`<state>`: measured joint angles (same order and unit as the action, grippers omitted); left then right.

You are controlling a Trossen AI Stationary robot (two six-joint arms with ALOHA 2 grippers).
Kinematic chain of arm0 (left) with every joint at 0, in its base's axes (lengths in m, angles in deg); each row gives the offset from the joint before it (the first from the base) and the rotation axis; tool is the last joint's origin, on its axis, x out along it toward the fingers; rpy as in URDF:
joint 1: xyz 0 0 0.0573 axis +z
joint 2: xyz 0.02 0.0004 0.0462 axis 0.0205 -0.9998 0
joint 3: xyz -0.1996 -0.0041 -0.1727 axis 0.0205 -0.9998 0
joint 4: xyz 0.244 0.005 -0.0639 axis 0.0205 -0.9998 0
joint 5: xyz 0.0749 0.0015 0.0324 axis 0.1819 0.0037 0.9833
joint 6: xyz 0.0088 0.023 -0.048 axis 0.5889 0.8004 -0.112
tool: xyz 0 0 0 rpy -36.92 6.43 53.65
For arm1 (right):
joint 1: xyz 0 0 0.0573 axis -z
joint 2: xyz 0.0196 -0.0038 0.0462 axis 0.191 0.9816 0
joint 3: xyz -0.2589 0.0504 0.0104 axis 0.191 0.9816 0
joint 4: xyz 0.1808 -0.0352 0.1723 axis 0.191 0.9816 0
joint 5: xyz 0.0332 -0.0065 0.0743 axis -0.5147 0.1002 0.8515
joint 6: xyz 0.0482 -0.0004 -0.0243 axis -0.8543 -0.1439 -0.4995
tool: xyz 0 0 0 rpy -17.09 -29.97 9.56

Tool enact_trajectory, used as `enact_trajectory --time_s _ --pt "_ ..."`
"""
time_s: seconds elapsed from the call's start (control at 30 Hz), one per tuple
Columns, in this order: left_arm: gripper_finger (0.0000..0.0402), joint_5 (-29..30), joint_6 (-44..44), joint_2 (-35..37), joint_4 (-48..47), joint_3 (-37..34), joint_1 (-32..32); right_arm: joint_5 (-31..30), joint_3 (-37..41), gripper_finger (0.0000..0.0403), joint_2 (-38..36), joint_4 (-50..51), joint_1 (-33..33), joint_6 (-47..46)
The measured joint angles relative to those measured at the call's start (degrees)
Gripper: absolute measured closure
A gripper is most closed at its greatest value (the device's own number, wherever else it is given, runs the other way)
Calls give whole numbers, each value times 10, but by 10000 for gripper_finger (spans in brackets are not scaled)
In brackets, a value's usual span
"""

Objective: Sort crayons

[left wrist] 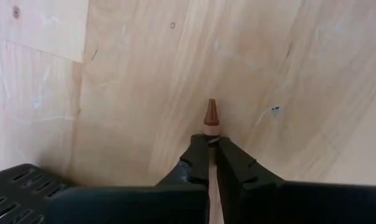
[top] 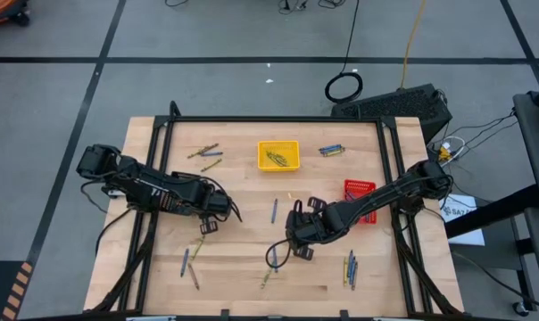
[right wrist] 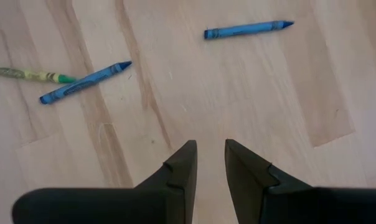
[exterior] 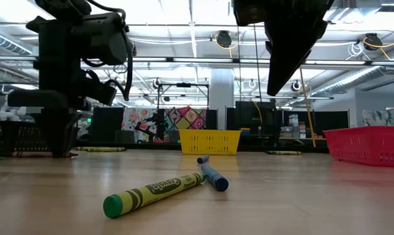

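Left wrist view, left tool (left wrist: 213, 148) clenched on a brown crayon (left wrist: 211, 118), conical waxy tip, pale grained wooden table (left wrist: 287, 74).

My table (top: 243, 267) is a pale wooden top with a dark frame along its edges. Crayons lie scattered flat on it: a few near the far left (top: 207, 157), one blue stick in the middle (top: 274, 210), a few at the near left (top: 189, 267), a bunch at the near right (top: 350, 267). A yellow tray (top: 278, 154) sits at the far middle, a blue crayon (top: 331, 149) just beside it, and a red tray (top: 360, 200) toward the right.
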<state>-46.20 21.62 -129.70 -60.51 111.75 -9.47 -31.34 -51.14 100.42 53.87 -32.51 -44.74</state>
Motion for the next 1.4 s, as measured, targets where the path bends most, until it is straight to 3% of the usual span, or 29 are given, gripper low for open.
enact_trajectory --time_s 0.43,0.83,1.07,1.4 --pt "401 15 1 -4 -72 68 -10 -2 0 332 0 0 0 0" --pt "401 51 2 -1 -240 182 -20 -3 0 332 0 1 0 11" --pt "402 65 -1 27 -324 181 10 -17 0 332 0 2 0 15" --pt "402 66 -14 107 -347 181 60 -16 0 332 0 2 0 19"
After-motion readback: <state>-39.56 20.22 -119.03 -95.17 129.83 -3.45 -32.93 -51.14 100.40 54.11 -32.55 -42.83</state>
